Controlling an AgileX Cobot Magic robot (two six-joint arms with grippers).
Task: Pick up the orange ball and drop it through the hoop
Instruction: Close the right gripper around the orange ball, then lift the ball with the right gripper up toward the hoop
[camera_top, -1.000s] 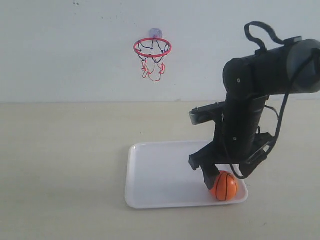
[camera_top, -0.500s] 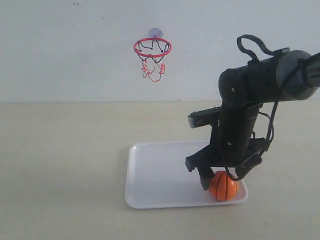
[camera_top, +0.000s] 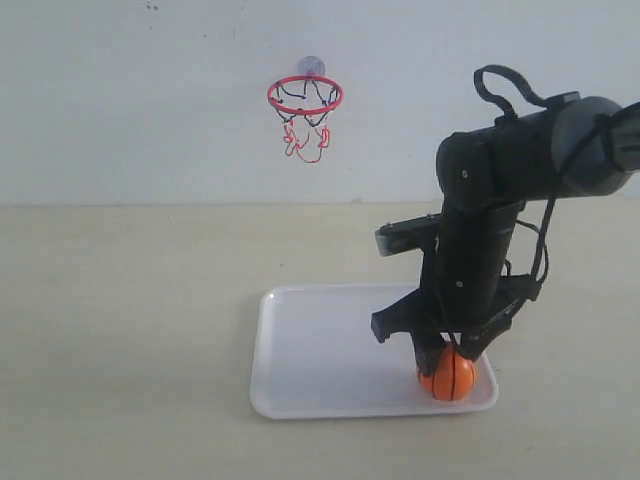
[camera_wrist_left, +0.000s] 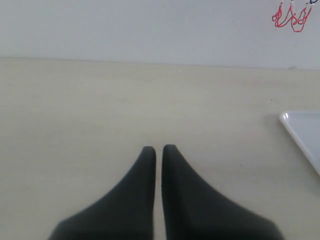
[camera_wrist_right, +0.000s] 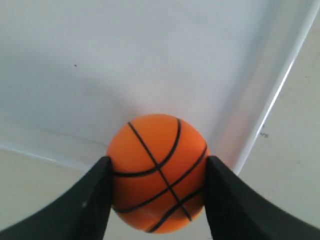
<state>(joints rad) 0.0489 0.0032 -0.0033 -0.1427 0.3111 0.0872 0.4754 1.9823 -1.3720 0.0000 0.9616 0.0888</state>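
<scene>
Shifted over, the right gripper (camera_wrist_right: 156, 161) now straddles the ball (camera_top: 447, 376) (in the tray (camera_top: 300, 350) corner). Its fingers (camera_wrist_right: 87, 202) clench it.

1. Plain white matte wall (camera_top: 120, 100): rises directly behind the pale beige smooth tabletop (camera_top: 120, 320) and meets its far edge in a straight horizontal line.
2. Small dark specks (camera_top: 152, 7): on the wall, high above the tabletop.
3. Lighting: soft and even across wall and tabletop.

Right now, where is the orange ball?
In the exterior view, the orange ball sits in the near right corner of the white tray, gripped on both sides by the right tool.
</scene>
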